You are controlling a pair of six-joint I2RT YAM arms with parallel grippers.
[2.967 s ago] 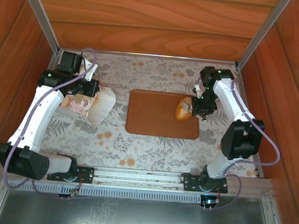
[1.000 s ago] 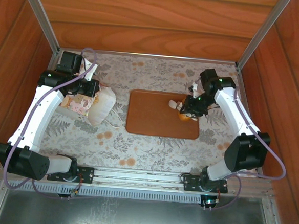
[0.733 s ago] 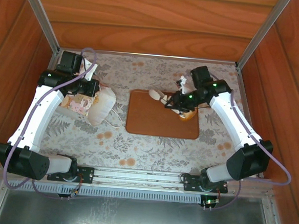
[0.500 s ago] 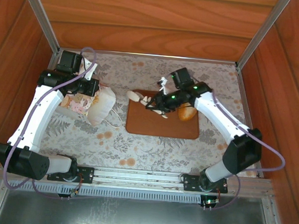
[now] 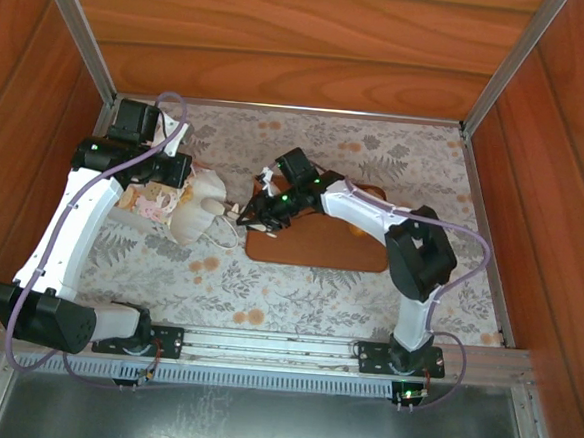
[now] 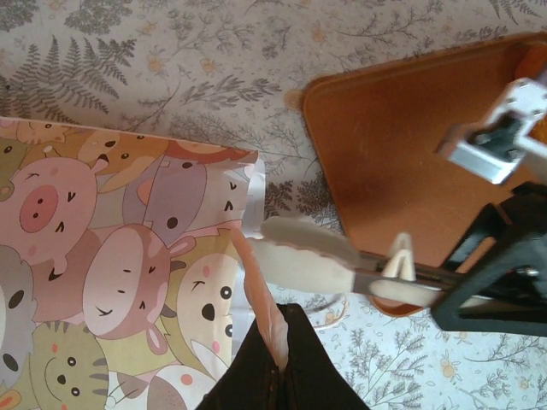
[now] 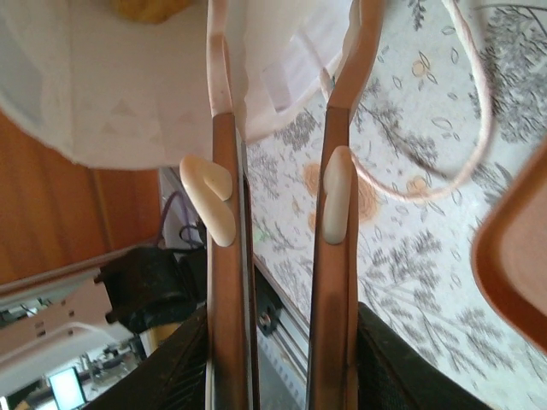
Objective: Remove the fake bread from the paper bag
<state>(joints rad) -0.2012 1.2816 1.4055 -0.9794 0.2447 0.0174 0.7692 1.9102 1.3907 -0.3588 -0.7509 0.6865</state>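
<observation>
The paper bag [image 5: 187,210] lies on its side at the left, white with pink-and-tan cartoon animals [image 6: 128,256], its mouth facing the tray. My left gripper [image 5: 182,178] is shut on the bag's upper rim; the black fingers [image 6: 282,376] pinch the pink paper edge. My right gripper [image 5: 240,213] is open at the bag's mouth, its cream fingertips [image 6: 299,256] just past the rim. From the right wrist, the right gripper [image 7: 291,26] straddles the white rim, and one golden piece of fake bread [image 7: 149,8] shows inside the bag.
A flat brown tray [image 5: 320,246] lies mid-table, its corner [image 7: 521,256] beside the right fingers. The bag's cord handle [image 7: 479,128] loops on the flowered cloth. Wooden walls enclose the table on three sides.
The right gripper set a golden piece of bread on the tray's right side, let go, and swept left across the tray to the bag's mouth. The left arm has held still.
</observation>
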